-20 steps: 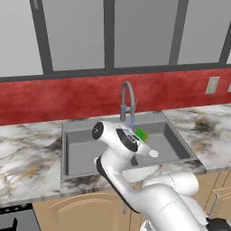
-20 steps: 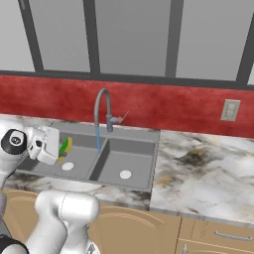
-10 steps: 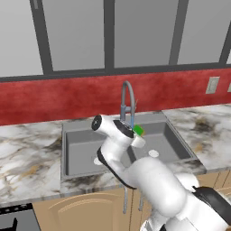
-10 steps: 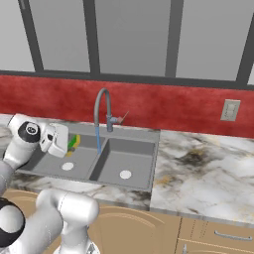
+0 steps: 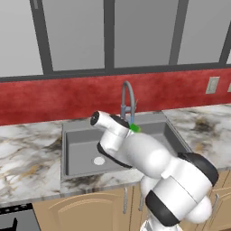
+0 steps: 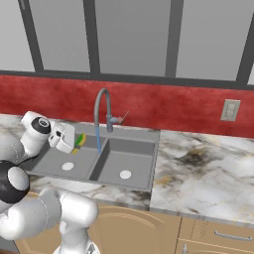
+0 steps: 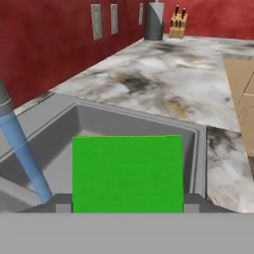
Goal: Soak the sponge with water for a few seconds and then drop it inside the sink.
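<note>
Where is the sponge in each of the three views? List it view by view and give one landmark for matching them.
Left base view: the sponge is a small green patch just right of the faucet, above the arm's white body.
Right base view: it sits left of centre, at the white hand, just left of the water.
Hand view: it is the large green rectangle at bottom centre.
Shared landmark: the blue water stream from the faucet.

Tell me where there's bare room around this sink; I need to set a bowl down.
Free: the marble counter right of the sink, up to the red wall, and the right basin around its drain. Crowded: above the left basin, where the claw grips the sponge beside the water.
</note>
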### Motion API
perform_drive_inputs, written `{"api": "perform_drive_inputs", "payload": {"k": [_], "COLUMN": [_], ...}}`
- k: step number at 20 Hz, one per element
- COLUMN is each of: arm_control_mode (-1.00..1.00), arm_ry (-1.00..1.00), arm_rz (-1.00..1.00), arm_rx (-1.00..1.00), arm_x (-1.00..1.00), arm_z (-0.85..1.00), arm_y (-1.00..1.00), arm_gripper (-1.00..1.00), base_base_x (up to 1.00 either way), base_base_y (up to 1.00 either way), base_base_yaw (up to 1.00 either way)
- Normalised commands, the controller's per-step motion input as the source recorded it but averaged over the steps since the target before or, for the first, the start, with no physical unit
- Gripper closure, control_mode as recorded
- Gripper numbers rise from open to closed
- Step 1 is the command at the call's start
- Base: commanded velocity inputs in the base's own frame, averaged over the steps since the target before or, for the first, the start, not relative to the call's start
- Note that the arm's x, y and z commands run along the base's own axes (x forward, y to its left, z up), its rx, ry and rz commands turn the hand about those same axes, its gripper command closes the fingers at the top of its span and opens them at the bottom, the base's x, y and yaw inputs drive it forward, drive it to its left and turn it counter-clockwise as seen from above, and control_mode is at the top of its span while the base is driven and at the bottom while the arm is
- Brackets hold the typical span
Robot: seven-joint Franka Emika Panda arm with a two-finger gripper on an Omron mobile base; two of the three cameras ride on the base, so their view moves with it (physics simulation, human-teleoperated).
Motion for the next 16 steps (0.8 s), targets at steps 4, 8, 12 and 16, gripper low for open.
{"api": "perform_drive_inputs", "payload": {"k": [4, 8, 12, 16], "arm_control_mode": [-1.0, -1.0, -1.0, -1.0], "arm_ry": [0.03, 0.02, 0.0, 0.0], "arm_rz": [0.0, 0.0, 0.0, 0.0], "arm_rx": [0.0, 0.0, 0.0, 0.0], "arm_x": [0.3, 0.28, 0.24, 0.2], "arm_z": [-0.09, -0.14, -0.24, -0.26], "arm_y": [0.0, 0.0, 0.0, -0.02], "arm_gripper": [1.0, 1.0, 1.0, 1.0], "base_base_x": [0.0, 0.0, 0.0, 0.0], "base_base_y": [0.0, 0.0, 0.0, 0.0], "base_base_yaw": [0.0, 0.0, 0.0, 0.0]}}
